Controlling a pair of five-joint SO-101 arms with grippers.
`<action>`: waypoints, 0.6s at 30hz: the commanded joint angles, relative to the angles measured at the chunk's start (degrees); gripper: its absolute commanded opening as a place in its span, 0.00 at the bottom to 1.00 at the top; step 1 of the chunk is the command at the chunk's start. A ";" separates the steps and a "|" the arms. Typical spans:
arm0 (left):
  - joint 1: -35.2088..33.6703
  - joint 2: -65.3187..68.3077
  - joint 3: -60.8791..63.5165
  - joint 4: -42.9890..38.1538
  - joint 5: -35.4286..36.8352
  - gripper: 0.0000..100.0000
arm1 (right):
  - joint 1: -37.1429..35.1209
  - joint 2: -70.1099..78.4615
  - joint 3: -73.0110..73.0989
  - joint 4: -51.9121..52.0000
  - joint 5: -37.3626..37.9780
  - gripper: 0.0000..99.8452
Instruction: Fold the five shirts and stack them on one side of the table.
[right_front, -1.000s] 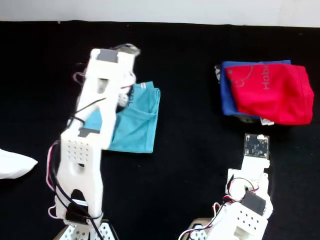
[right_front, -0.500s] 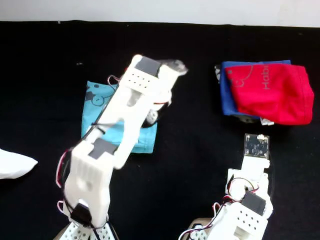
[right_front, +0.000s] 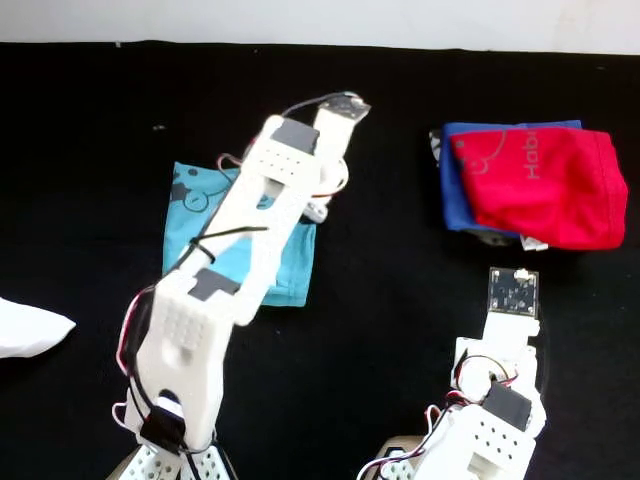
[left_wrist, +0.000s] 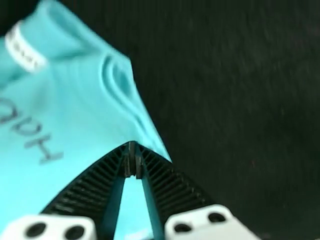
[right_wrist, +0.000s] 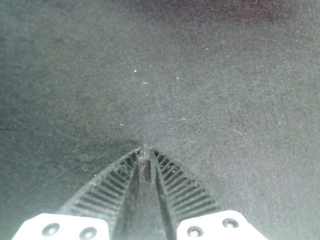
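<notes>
On the left half of the black table (right_front: 400, 60), the teal shirt (right_front: 195, 215) is seen lying folded into a rough rectangle. It is partly covered by the left arm (right_front: 250, 240), which is stretched across it toward the table's middle. In the left wrist view, the left gripper (left_wrist: 131, 161) is recorded with fingers closed tip to tip, over the shirt's edge where teal meets black cloth. Whether any fabric is pinched between them cannot be made out. A white label (left_wrist: 22, 47) is noted at the shirt's neck.

At the far right, a red shirt (right_front: 545, 185) is stacked on a blue shirt (right_front: 455, 195), both folded. A white garment (right_front: 25, 325) is noted at the left edge, well apart from the rest. The right arm (right_front: 495, 400) is folded back near the front edge. The right gripper (right_wrist: 145, 167) is recorded with fingers pressed together above the black cloth.
</notes>
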 joint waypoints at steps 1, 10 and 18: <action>-2.07 4.44 -8.48 -4.75 0.00 0.01 | 0.57 -0.31 5.93 -1.10 0.18 0.01; -9.45 22.29 -35.12 -8.79 0.00 0.01 | 0.57 -0.40 5.93 -1.10 0.18 0.01; -11.47 24.84 -54.81 2.73 0.18 0.01 | 0.57 -0.40 5.93 -1.19 0.18 0.01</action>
